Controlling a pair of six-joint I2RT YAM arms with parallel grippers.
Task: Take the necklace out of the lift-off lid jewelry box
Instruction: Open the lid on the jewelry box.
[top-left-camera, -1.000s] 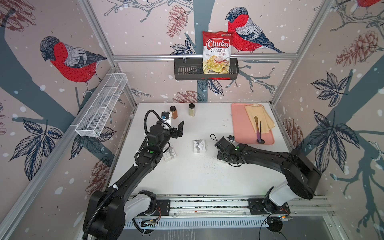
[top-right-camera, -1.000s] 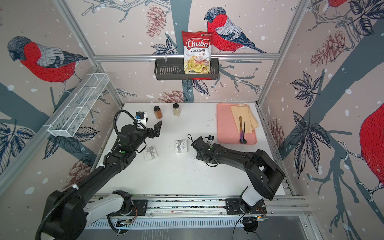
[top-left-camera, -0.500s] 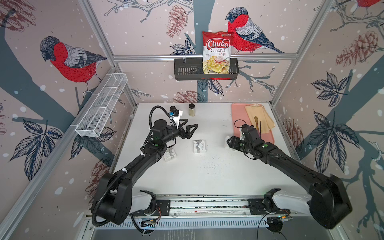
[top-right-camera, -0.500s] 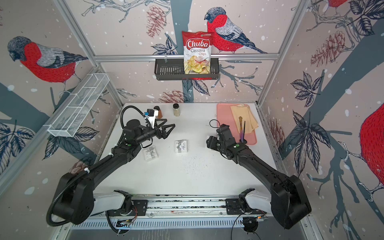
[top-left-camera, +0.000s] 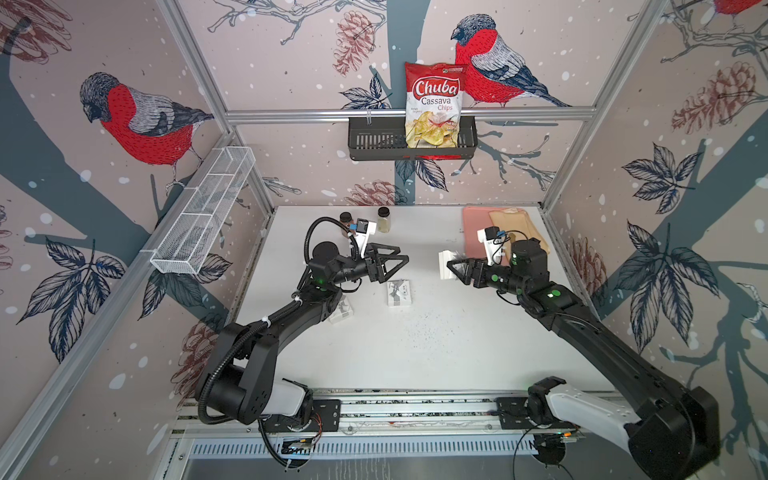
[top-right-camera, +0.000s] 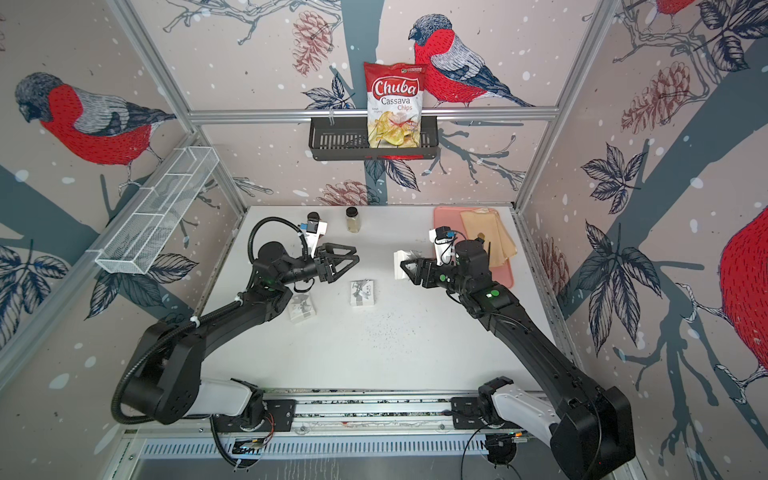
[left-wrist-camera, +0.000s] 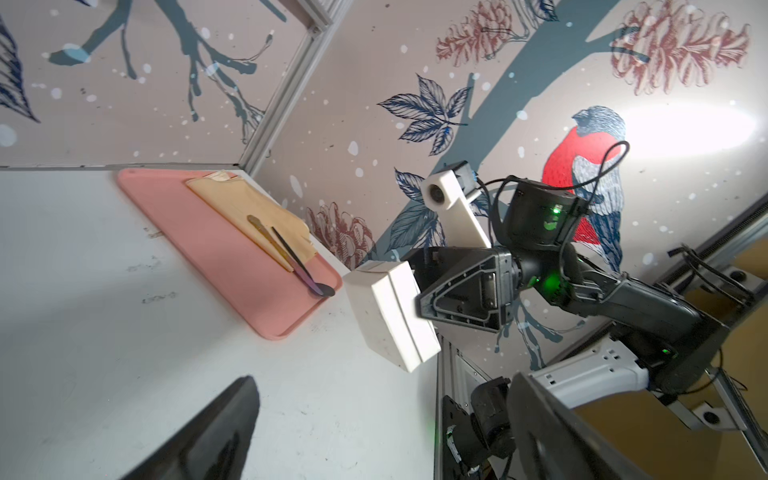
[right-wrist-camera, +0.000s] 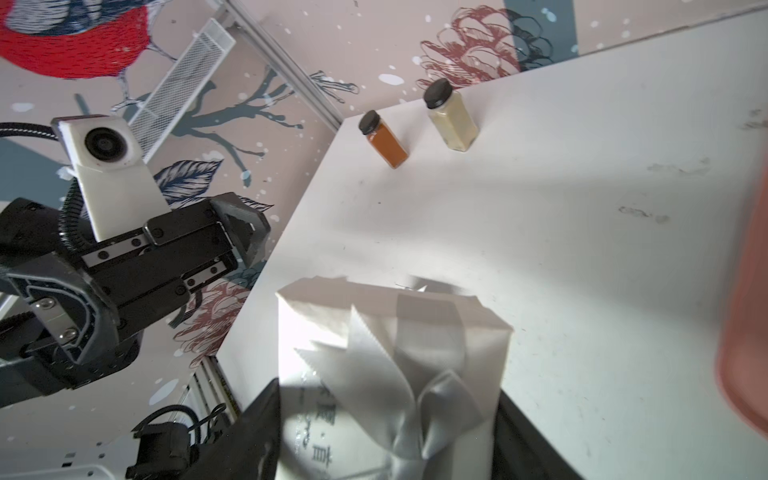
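The right claw (top-left-camera: 453, 266) is clamped on the white jewelry box (left-wrist-camera: 390, 311) and holds it in the air above the bench (top-left-camera: 415, 353), tipped on its side. The lid is on, with its seam showing in the left wrist view. A silver ribbon (right-wrist-camera: 399, 353) crosses the face that the right wrist camera sees. The necklace cannot be seen.

The left claw (top-left-camera: 403, 254) stands wide and holds nothing. It points at the jewelry box across a gap.

On the bench under that gap lies a spare ribboned box (top-left-camera: 399, 293). 1 more small box (top-left-camera: 343, 311) sits partly under the left arm.

Near the held box, toward the back right corner, is a pink tray (top-left-camera: 471, 237) with a tan cloth (left-wrist-camera: 249, 208) and a spoon (left-wrist-camera: 309, 282). 2 spice jars, an amber jar (right-wrist-camera: 384, 143) and a pale jar (right-wrist-camera: 453, 124), stand at the bench's back edge.
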